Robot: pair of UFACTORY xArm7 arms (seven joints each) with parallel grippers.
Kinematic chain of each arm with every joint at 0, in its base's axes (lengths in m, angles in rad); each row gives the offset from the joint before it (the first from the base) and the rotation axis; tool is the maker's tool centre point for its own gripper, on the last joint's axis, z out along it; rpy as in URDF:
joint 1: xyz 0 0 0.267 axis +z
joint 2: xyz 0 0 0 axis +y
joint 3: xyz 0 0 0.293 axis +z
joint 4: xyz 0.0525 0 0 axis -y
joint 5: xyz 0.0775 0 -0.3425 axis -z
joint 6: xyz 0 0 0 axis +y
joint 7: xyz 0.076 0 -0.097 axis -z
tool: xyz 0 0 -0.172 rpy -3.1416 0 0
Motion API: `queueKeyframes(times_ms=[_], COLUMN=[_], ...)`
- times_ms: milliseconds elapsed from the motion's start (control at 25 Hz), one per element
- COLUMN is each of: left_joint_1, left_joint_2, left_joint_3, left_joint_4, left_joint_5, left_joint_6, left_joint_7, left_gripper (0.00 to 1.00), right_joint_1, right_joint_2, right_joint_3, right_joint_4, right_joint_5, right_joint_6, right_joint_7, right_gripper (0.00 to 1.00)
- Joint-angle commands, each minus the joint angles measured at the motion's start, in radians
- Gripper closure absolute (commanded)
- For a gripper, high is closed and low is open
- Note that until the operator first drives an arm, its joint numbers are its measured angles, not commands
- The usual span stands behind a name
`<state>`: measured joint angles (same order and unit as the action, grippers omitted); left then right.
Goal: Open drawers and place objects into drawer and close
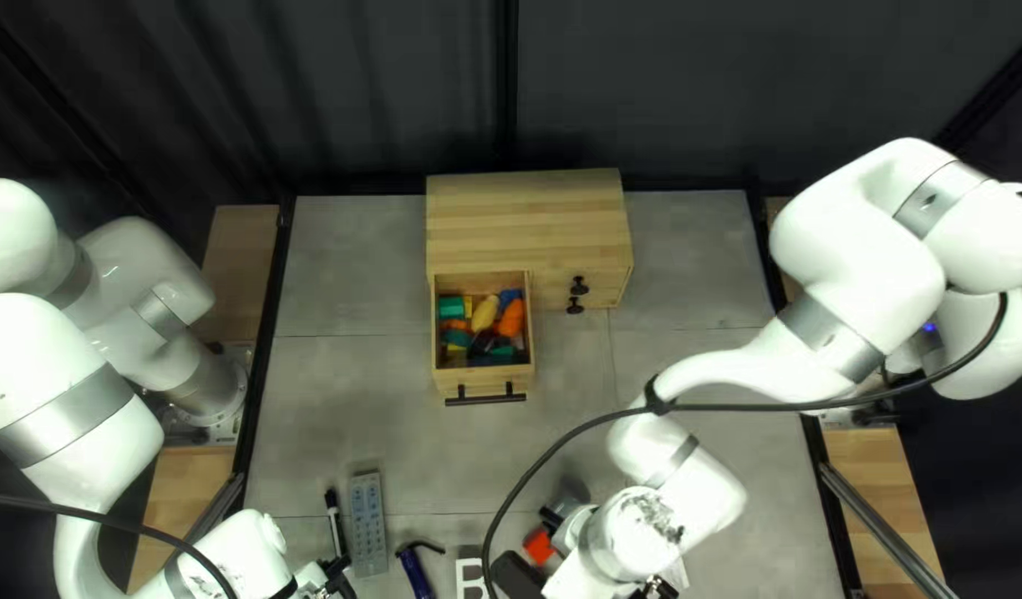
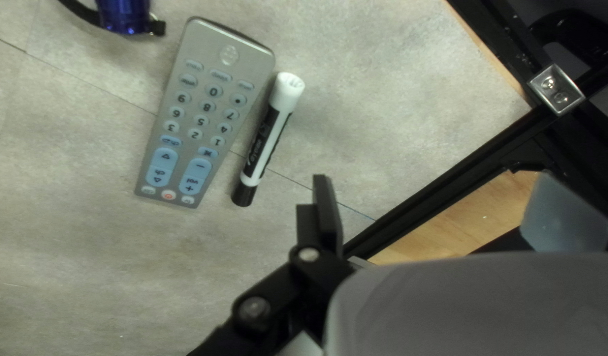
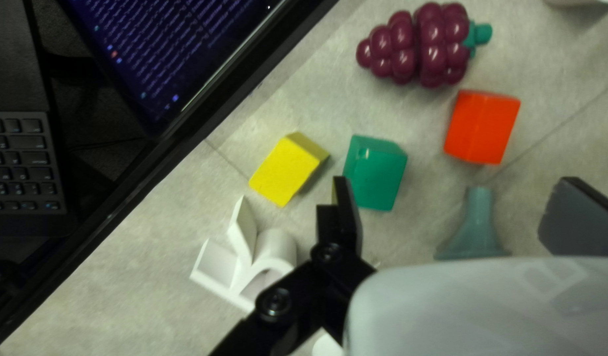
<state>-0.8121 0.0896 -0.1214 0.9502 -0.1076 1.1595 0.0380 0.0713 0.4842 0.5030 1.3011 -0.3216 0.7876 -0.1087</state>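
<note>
From here, the left pincer [image 1: 339,575] is open near the marker [image 2: 263,145] and remote [image 2: 205,112], towards the surface's [image 1: 356,266] near left corner. The right pincer [image 1: 533,547] is open too, near the red block [image 3: 480,127] and green block [image 3: 375,173]. Beyond, the drawer [image 1: 483,381] stands pulled out of the cabinet [image 1: 527,211], toys [image 1: 512,320] inside.

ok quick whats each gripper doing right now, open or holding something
Left gripper: open, nothing between its fingers.
Right gripper: open too, holding nothing.
</note>
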Motion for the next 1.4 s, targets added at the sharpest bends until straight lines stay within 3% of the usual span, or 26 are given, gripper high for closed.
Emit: queueKeyframes(times_ms=[40,600,1400], left_joint_1=[0.000,0.000,0.000], left_joint_2=[0.000,0.000,0.000], left_joint_3=[0.000,0.000,0.000], left_joint_4=[0.000,0.000,0.000], left_joint_5=[0.000,0.000,0.000], left_joint_6=[0.000,0.000,0.000], left_joint_7=[0.000,0.000,0.000], left_gripper=[0.00,0.00,0.00], right_joint_1=[0.004,0.072,0.069], right_joint_2=[0.034,0.144,0.169], right_joint_3=[-0.013,-0.079,-0.091], right_joint_4=[0.039,0.177,0.167], right_joint_5=[-0.011,-0.030,-0.039], right_joint_6=[0.017,0.115,0.074], right_joint_7=[-0.008,0.127,0.139], right_gripper=[0.00,0.00,0.00])
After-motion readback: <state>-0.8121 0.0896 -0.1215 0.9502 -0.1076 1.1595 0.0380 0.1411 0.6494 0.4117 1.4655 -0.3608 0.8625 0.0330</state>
